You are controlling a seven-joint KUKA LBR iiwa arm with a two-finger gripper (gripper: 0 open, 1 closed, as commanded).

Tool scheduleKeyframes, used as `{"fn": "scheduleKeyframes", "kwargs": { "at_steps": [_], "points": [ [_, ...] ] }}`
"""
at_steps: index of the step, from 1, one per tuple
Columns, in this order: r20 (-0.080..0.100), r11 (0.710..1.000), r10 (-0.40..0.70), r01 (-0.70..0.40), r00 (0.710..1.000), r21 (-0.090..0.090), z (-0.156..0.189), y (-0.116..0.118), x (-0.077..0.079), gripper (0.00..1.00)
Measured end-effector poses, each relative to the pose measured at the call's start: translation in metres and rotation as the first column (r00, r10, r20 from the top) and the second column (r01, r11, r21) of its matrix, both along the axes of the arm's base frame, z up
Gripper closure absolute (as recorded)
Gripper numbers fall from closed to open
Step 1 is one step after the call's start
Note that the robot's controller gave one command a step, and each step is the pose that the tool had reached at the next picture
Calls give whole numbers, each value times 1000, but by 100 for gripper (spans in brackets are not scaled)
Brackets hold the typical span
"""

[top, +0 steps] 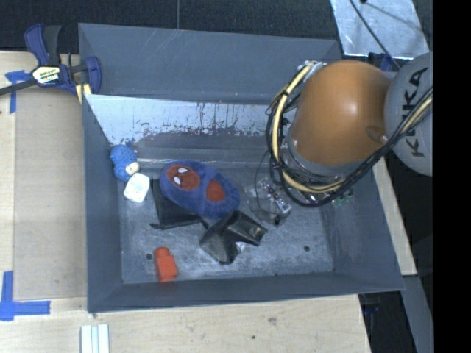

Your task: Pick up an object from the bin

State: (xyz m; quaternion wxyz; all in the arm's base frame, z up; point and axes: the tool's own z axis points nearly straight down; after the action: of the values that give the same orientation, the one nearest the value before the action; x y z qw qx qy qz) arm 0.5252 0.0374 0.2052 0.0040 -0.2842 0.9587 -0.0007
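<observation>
Looking at the hand (271,199), it sits just right of the fuzzy blue plush slipper with red patches (197,190), low in the grey metal bin (103,219). The robot's domed orange cover (338,112) hides most of it, so I can't tell how wide it's open or whether it has anything.

The nearest thing is the black angular plastic piece (234,237), touching the plush's lower right. It's probably light, stiff and a bit slick, so I'd pinch across a narrow edge. The plush is softer and more forgiving: squeeze its middle. A small orange block (165,265) lies off to the plush's lower left.
</observation>
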Motion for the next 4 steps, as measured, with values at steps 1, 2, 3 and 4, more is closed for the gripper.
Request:
{"fn": "scheduleKeyframes", "kwargs": {
  "at_steps": [1,2,3,4],
  "points": [
    [-4,988,-157,157,988,-1,-42,1,-2,100],
    [3,989,-150,150,989,2,25,1,-2,100],
    [-5,967,-256,256,967,1,-33,5,40,100],
    [-3,967,-256,256,967,1,-31,5,40,0]
  ]
}}
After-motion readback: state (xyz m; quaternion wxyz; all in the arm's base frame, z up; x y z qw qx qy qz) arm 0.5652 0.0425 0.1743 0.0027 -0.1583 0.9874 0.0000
